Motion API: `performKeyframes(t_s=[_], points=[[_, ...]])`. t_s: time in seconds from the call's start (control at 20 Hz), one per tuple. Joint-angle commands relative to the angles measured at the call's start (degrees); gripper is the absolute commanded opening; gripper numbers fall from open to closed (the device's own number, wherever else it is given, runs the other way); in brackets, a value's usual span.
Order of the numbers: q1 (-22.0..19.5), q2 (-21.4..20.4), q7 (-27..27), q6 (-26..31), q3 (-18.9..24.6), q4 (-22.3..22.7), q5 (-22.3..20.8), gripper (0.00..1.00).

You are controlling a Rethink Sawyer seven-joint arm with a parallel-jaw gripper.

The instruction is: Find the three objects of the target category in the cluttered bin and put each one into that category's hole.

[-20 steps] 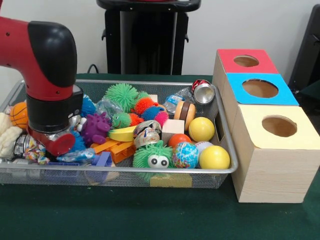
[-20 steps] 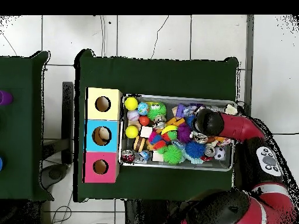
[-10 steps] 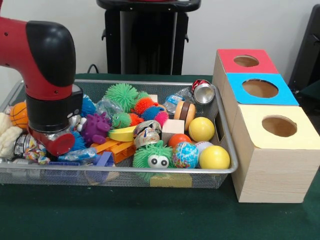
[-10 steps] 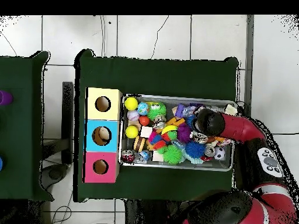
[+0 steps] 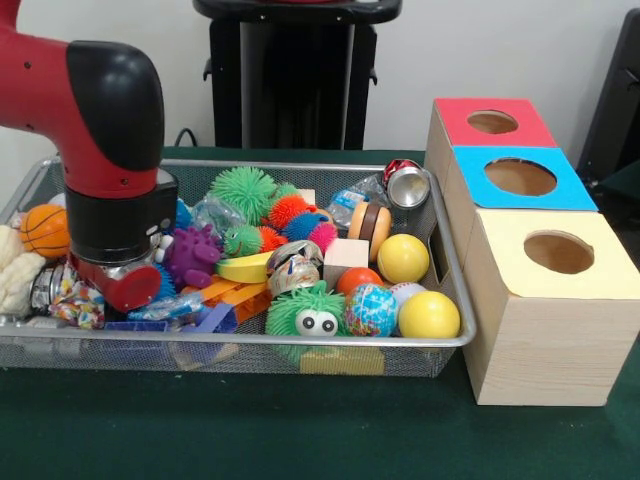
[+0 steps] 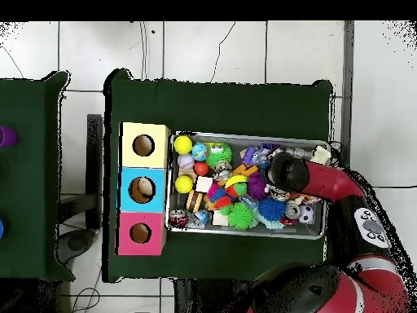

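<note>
A wire mesh bin (image 5: pixel 452 262) (image 6: pixel 244 234) holds a pile of toys. At its right end lie two yellow balls (image 5: pixel 403 258) (image 5: pixel 429 314), a globe ball (image 5: pixel 371 309) and a crushed can (image 5: pixel 407 186). Spiky toys fill the middle: green (image 5: pixel 243 188), purple (image 5: pixel 192 256) and a green one with eyes (image 5: pixel 315 312). An orange basketball (image 5: pixel 47 228) sits at the left end. My gripper (image 5: pixel 120 283) (image 6: pixel 286 172) is down among the left-hand toys, beside the purple spiky toy. The thick red and black wrist hides what it touches.
Three wooden boxes stand in a row right of the bin, each with a round hole on top: red (image 5: pixel 492 122), blue (image 5: pixel 520 177) and yellow (image 5: pixel 558 252). In the overhead view they are yellow (image 6: pixel 143 145), blue (image 6: pixel 142 190) and pink (image 6: pixel 140 233). A black stand (image 5: pixel 295 80) rises behind the bin.
The arm has shifted a little to the right in the front view, uncovering more of the orange basketball. The blue wrapper and blue block by the gripper have shifted a little right.
</note>
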Motion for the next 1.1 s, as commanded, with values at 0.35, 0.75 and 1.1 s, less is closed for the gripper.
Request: performKeyframes(t_s=[0.35,0.75,1.1], points=[[6.50,5.86,12.82,-7.01,3.77,9.80,9.59,0.00],[7.47,5.62,11.74,-8.34,3.26,11.39,14.11,0.00],[7.79,5.30,10.38,-8.42,3.09,12.33,16.96,0.00]])
